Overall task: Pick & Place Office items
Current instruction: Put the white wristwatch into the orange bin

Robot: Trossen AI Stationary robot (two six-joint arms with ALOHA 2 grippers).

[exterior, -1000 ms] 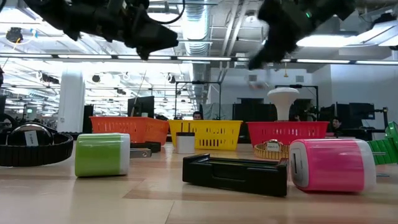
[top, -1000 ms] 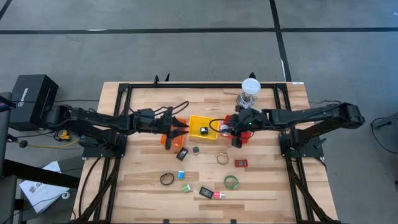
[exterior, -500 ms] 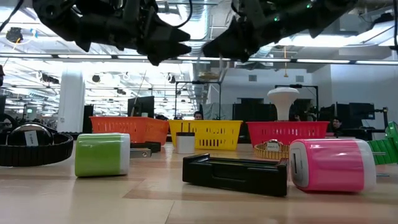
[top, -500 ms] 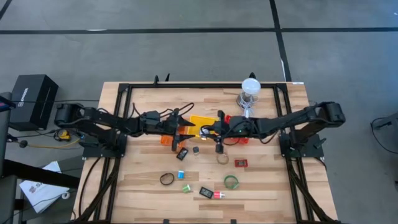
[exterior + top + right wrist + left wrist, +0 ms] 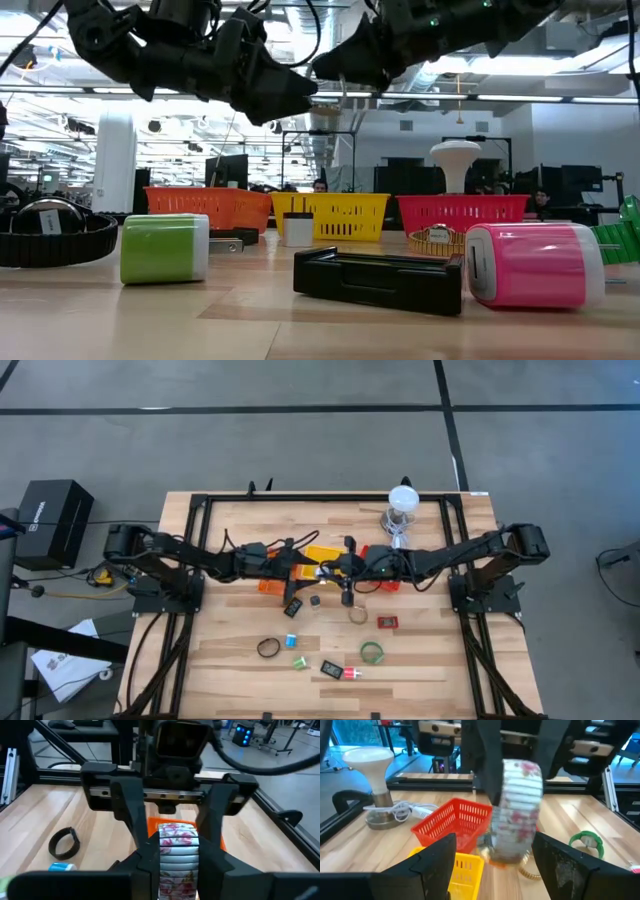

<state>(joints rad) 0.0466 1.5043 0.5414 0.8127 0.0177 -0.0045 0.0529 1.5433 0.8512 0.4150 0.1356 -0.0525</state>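
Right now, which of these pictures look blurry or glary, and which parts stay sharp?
In the left wrist view, the floral roll is smeared, while the red basket stays fairly crisp. In the right wrist view, that roll sits clearer between the right gripper fingers. In the low view, bright ceiling lights leave both arms as dark silhouettes, and the pink piece is sharp. The high view is evenly lit.

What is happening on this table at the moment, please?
The two arms meet above the middle of the table, near the yellow basket. The right claw is shut on a floral-patterned band, and the left claw stands open facing it, its fingers on either side of the band without gripping. It looks like a handover between the arms. Other small office items, such as a green ring and a black ring, lie on the wood nearer the front.
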